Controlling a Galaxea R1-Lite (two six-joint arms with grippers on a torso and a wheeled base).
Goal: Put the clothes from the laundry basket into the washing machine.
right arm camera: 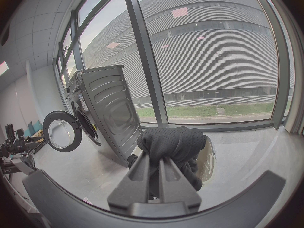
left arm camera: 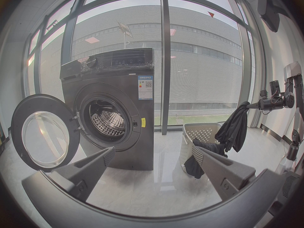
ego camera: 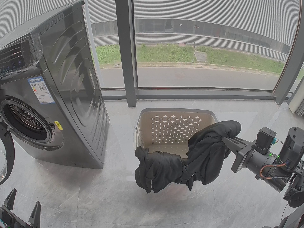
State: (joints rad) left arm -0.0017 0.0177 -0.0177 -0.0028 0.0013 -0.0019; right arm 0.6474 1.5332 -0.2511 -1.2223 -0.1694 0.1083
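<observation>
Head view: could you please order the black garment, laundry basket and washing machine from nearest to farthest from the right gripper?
1. Black garment, clamped in the right gripper.
2. Laundry basket, on the floor just left.
3. Washing machine, far left.

Floor-to-ceiling windows (ego camera: 202, 32), divided by a dark metal mullion (ego camera: 125, 45), look out on a grass strip (ego camera: 164, 53), a paved road (ego camera: 196, 76) and a grey ribbed-clad building (ego camera: 221, 3) opposite. Indoors, glossy pale floor tiles (ego camera: 95, 190) catch the daylight, and a pale curtain (ego camera: 297, 102) hangs at the right edge.
</observation>
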